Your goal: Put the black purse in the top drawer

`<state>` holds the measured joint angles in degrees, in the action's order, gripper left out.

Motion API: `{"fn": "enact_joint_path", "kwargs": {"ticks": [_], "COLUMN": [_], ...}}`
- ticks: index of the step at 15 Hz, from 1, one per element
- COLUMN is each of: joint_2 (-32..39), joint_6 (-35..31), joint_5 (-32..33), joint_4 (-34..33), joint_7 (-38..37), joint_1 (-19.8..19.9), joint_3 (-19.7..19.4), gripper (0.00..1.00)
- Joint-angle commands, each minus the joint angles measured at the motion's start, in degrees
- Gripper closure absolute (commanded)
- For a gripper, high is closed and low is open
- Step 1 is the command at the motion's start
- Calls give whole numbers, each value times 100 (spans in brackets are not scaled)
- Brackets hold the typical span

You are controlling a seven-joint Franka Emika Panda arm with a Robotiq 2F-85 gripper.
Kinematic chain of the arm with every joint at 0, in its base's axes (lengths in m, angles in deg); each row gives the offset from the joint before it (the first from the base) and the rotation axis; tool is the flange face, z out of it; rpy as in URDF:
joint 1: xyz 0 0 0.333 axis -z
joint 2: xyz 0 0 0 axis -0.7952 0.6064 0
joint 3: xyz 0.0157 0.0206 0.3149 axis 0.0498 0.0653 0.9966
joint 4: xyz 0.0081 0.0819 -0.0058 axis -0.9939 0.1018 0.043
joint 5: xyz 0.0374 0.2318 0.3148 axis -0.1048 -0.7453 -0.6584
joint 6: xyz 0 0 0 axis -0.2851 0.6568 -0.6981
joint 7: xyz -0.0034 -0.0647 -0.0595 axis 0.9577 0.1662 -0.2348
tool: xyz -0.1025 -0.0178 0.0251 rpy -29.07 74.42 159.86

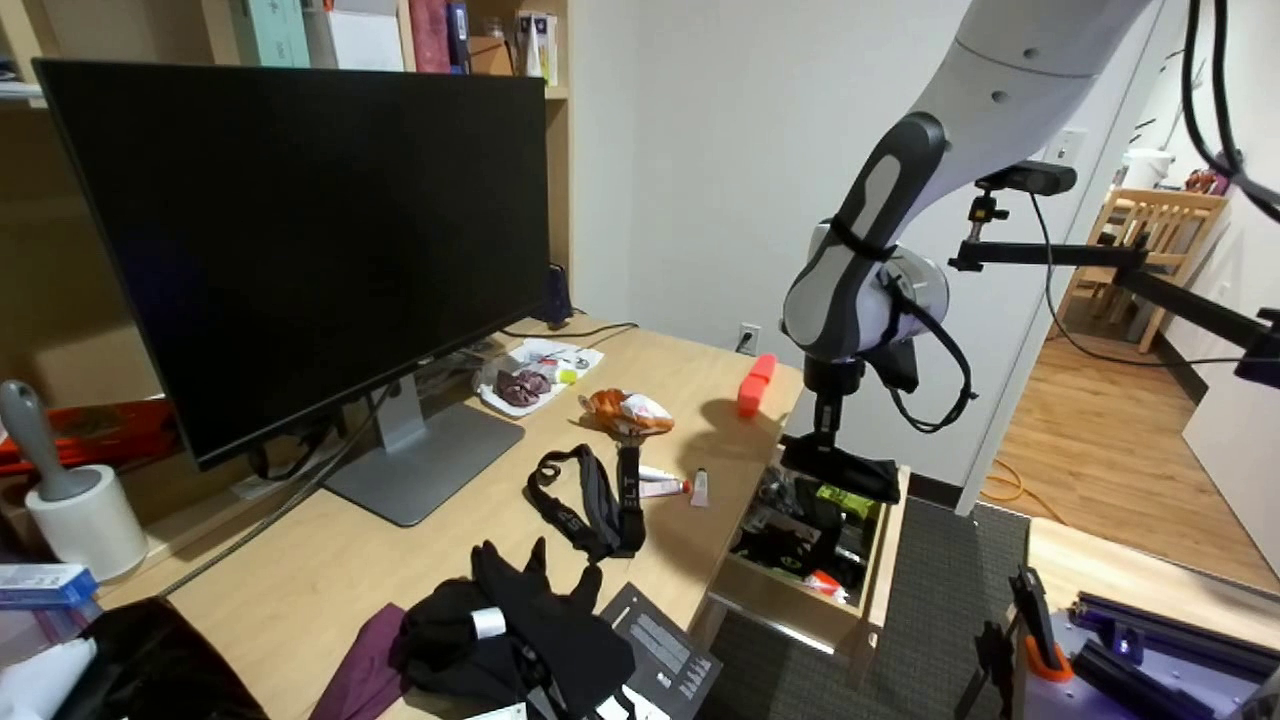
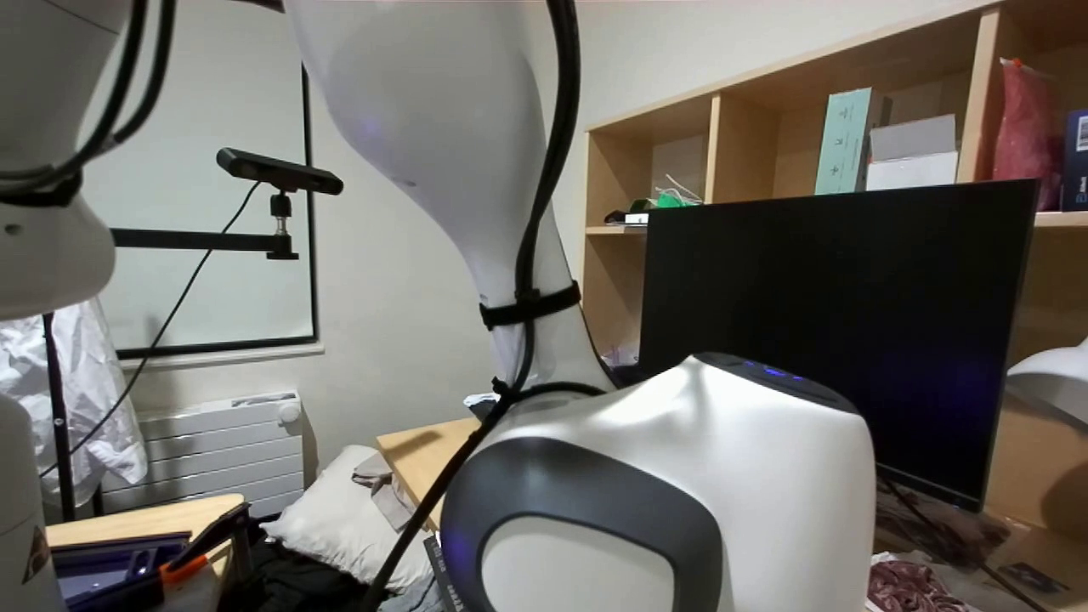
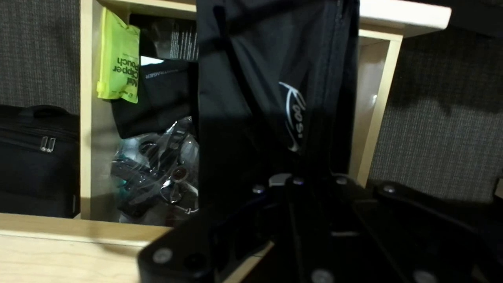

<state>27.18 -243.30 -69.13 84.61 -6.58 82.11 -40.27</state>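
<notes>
Plainly one purse (image 3: 271, 82) above one drawer (image 3: 86, 157).

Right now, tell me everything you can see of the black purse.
The purse is black and longer than wide, of what looks like smooth, creased fabric, with a curved white logo and a seam or zip running lengthwise. The gripper grips it, holding it roughly level over the open drawer. Whether it touches the drawer, I can't tell; its far end runs out of the wrist view.
</notes>
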Motion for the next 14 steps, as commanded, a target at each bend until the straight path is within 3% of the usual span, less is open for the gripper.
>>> {"fn": "enact_joint_path", "kwargs": {"ticks": [1, 10, 14], "joint_2": [441, 2029, 2602], "joint_6": [-279, -1226, -1173], "joint_5": [-116, 255, 537], "joint_4": [-190, -1169, -1763], "joint_7": [254, 518, 492], "joint_1": [342, 1352, 1639], "joint_3": [359, 869, 919], "gripper": [92, 92, 92]}}
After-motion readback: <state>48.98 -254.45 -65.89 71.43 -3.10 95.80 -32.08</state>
